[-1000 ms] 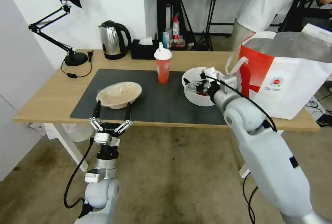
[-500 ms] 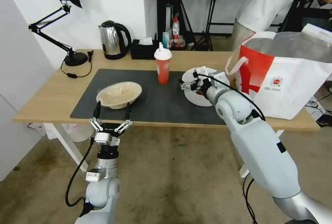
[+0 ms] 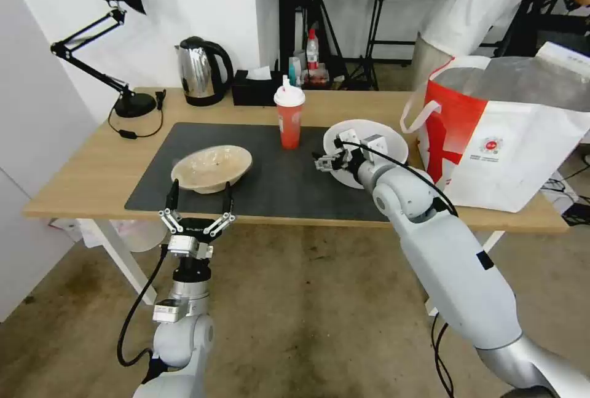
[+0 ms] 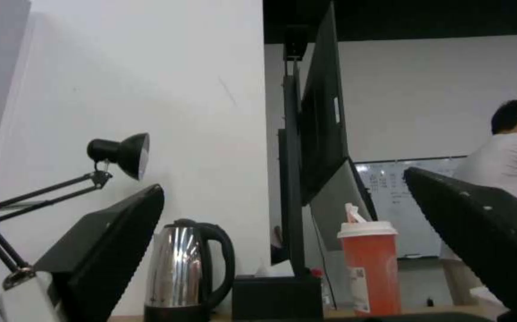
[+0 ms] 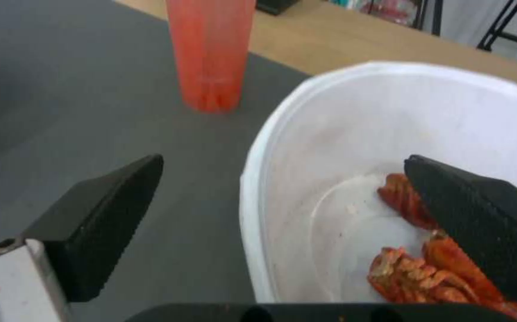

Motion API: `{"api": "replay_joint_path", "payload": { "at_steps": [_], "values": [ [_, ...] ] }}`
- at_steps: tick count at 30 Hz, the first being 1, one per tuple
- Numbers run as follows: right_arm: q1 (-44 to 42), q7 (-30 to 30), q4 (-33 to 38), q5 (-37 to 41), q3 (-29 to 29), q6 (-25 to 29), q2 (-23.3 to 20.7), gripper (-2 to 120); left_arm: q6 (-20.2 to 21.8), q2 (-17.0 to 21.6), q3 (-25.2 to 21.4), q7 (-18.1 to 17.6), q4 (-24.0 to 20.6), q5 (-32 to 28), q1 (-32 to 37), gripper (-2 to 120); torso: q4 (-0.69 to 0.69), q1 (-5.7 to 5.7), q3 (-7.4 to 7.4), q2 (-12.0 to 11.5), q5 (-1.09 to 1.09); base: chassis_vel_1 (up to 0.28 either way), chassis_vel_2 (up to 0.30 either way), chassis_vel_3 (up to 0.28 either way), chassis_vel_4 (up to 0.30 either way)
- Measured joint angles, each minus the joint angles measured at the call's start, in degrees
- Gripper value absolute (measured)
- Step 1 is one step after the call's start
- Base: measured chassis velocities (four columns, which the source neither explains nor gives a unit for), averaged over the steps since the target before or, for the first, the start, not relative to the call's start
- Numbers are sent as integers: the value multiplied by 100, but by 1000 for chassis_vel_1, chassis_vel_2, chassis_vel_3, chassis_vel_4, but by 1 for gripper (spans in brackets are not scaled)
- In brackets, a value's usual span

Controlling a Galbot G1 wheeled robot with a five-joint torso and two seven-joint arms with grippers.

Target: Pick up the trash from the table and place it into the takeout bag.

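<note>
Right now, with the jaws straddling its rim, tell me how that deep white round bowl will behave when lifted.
The deep white round bowl looks thin-walled, so it will probably flex at the rim under the right gripper, whose open jaws stand one inside, one outside. It seems light, holding just red scraps. Already tilted on the dark grey mat, it could spill them.

A white bowl holds red scraps; the red cup has a white lid.
</note>
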Motion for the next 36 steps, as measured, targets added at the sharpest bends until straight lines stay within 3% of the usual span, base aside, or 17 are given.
{"api": "replay_joint_path", "payload": {
  "at_steps": [11,14,36],
  "values": [
    [11,-22,-212,-91,2,108,62,98,-15,10,-12,-2,21,-6,1,100,0,0,-1,0,0,0,0,0,0],
    [-10,-40,-247,-154,3,182,63,92,-22,8,-20,-3,33,-8,1,100,1,0,-1,0,0,0,0,0,0],
    [-13,-71,-269,-214,0,214,48,17,-54,1,-27,-2,69,-5,3,100,-1,0,0,0,0,0,0,0,0]
  ]
}}
